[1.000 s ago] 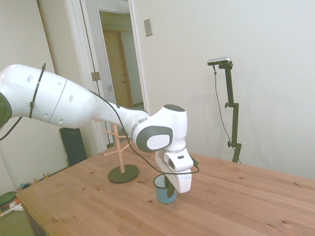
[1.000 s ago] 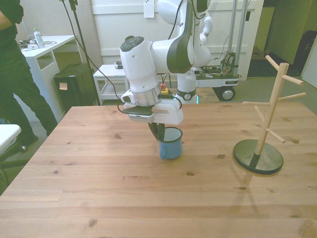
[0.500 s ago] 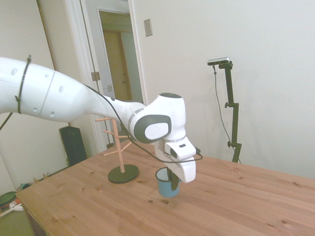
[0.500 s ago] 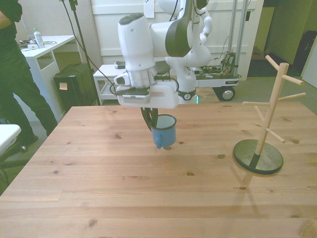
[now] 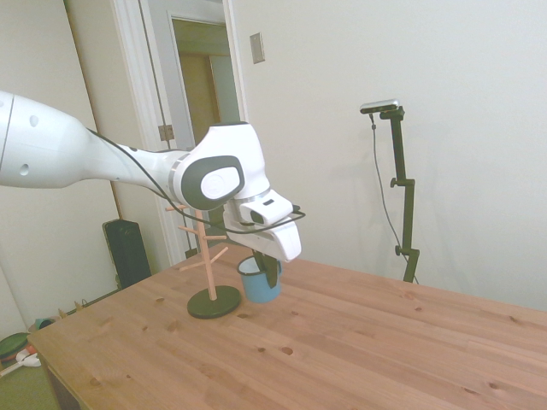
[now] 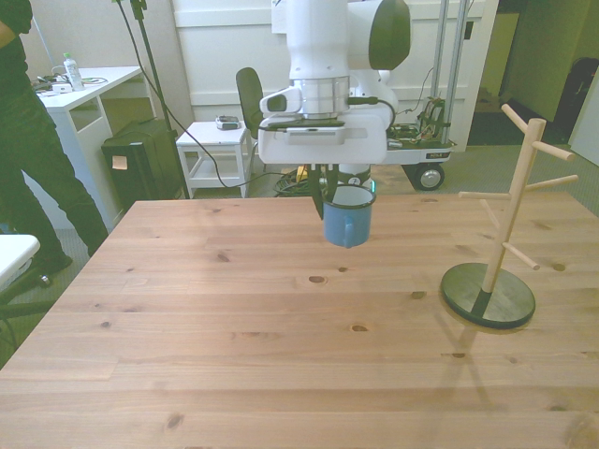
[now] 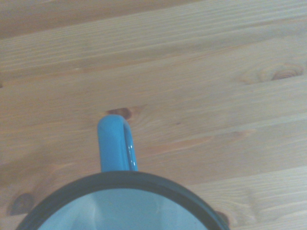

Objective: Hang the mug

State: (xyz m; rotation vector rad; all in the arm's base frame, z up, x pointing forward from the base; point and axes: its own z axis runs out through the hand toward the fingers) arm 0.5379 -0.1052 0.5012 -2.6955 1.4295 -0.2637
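Carry step: mug (image 6: 347,221) held off the worktop (image 6: 234,346), not yet at the rack (image 6: 505,229).

I have the claw (image 6: 334,192) clamped on the mug's rim, one finger reaching down inside the cup; the mug hangs upright above the worktop's far middle, clear of the wood. From the wrist, I see the handle (image 7: 115,143) sticking out over bare boards. The rack stands well apart, at the front view's right. Next I judge I must traverse to it, tilt the mug and thread the handle over a peg (image 6: 554,151). No readable brand or writing on mug or rack.
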